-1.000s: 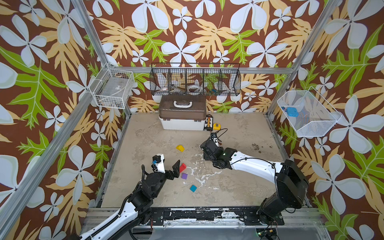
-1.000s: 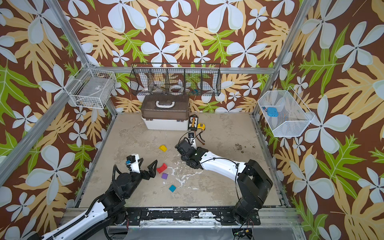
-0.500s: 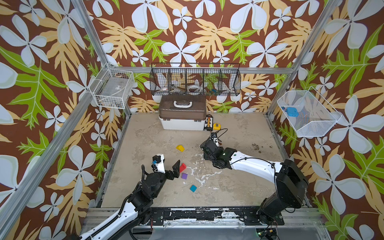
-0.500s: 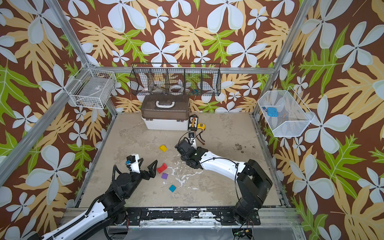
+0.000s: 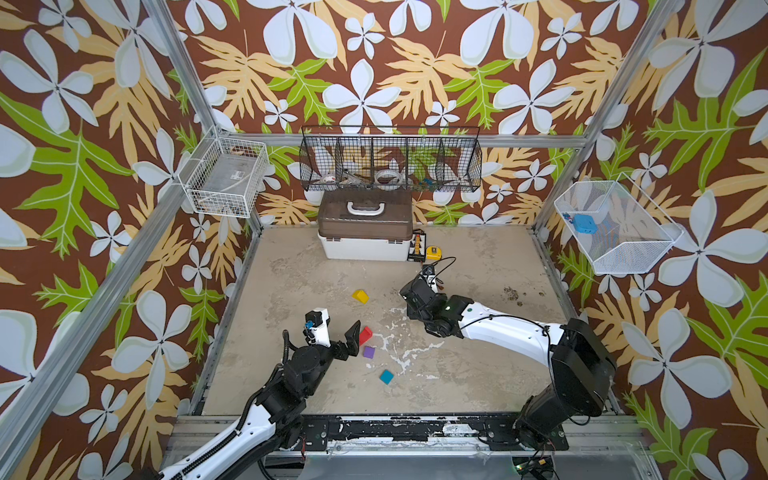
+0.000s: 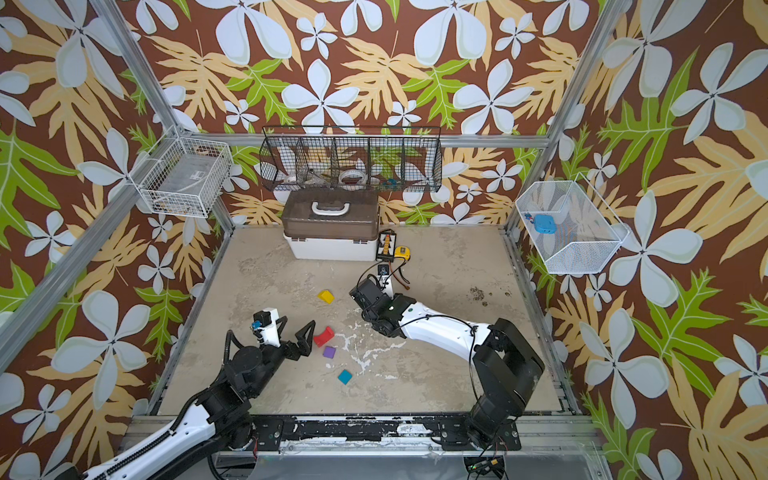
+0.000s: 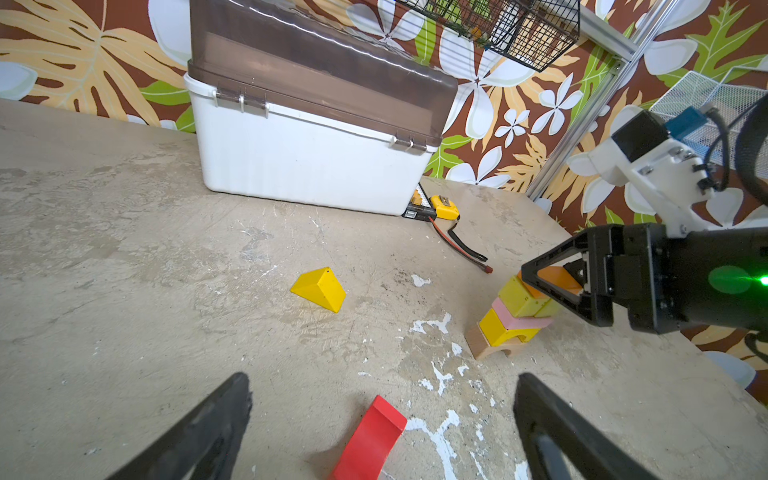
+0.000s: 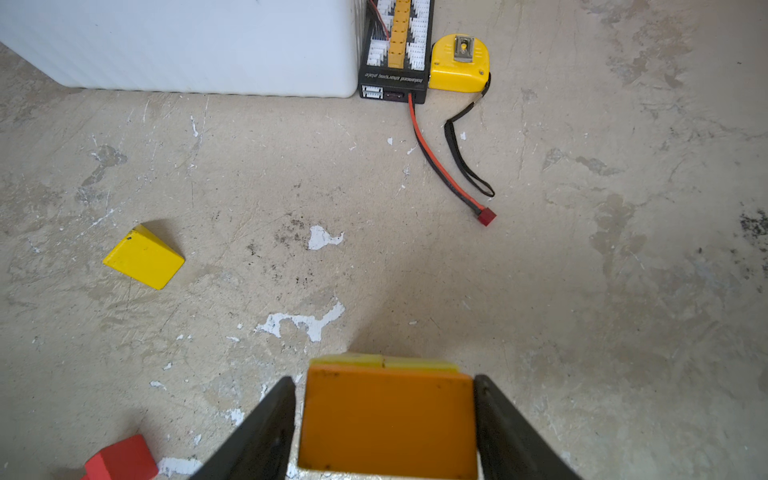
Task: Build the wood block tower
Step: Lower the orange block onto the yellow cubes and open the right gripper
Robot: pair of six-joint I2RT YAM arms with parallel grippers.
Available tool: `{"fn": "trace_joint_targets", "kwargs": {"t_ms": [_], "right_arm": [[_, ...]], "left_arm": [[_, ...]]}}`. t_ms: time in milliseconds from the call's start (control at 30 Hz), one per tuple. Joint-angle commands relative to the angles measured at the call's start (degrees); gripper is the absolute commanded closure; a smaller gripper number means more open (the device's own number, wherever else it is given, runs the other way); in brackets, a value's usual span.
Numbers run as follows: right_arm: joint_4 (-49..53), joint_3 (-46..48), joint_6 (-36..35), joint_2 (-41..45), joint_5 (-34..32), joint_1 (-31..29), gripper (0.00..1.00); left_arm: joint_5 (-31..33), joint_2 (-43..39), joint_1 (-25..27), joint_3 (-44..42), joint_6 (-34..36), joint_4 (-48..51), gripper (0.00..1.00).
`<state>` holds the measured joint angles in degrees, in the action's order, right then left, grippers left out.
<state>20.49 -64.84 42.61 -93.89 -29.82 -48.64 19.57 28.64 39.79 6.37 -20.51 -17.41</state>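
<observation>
The tower [image 7: 513, 320] stands on a plain wood arch, then a yellow arch, a pink slab and two yellow blocks. An orange block [image 8: 386, 419] lies on top of it, with my right gripper [image 8: 382, 379] part open around its two sides. In both top views that gripper [image 5: 409, 293] hides the tower. My left gripper [image 7: 382, 382] hangs wide open over a red arch block [image 7: 370, 440] lying on the floor, touching nothing. A yellow roof wedge [image 5: 360, 296], a purple block [image 5: 368, 352] and a teal block [image 5: 386, 376] lie loose.
A white box with a brown lid [image 5: 365, 237] stands at the back wall. Beside it are a black charger board [image 8: 395, 50], a yellow tape measure [image 8: 457, 66] and a red-and-black cable [image 8: 440, 166]. Wire baskets hang on the walls.
</observation>
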Motion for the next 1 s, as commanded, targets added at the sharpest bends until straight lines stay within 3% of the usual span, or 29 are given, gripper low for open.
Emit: {"fn": "trace_joint_targets", "kwargs": {"t_ms": [0,967], "right_arm": [[-0.72,-0.29,0.38,0.00,-0.04,0.04,0.32],[-0.72,0.33,2.13,0.94,-1.64,0.03,0.34]], "left_arm": [[0.24,-0.08,-0.07,-0.08,0.76,-1.82,0.00],[0.18,-0.38,-0.07,-0.21,0.83,-1.84,0.00]]}}
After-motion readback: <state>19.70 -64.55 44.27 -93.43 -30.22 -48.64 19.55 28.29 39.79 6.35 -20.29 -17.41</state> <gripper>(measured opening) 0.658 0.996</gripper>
